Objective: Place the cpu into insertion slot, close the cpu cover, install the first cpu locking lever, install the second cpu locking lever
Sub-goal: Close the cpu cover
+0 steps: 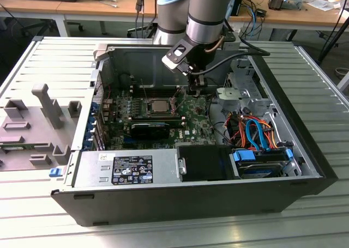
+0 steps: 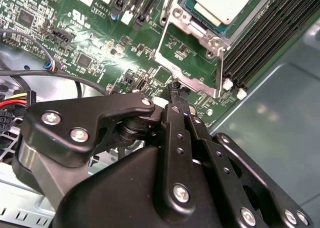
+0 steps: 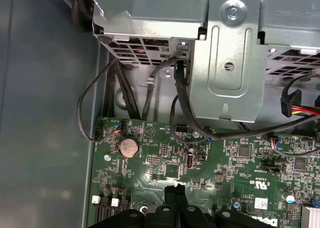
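Note:
The cpu (image 1: 159, 104) (image 2: 225, 2), a small square chip with a silver-grey top, lies in the insertion slot (image 2: 182, 15) of the green motherboard (image 1: 188, 120). Beside the socket, the cpu cover (image 2: 164, 40), a thin silvery plate, is swung open, and green board shows through its window. My gripper (image 1: 196, 92) (image 2: 176, 90) (image 3: 173, 189) is shut, with its black fingertips pressed together and nothing seen between them. The tips hang just above the board at the cover's outer edge, on the exterior view's right of the socket.
Long black memory slots (image 2: 260, 42) run alongside the socket. A metal drive cage (image 3: 227, 62) and black cables (image 3: 175, 102) stand close by. Coloured cables (image 1: 253, 131), a power supply (image 1: 131, 169) and the case walls (image 1: 283, 103) ring the board. A grey fixture (image 1: 38, 122) lies outside the case.

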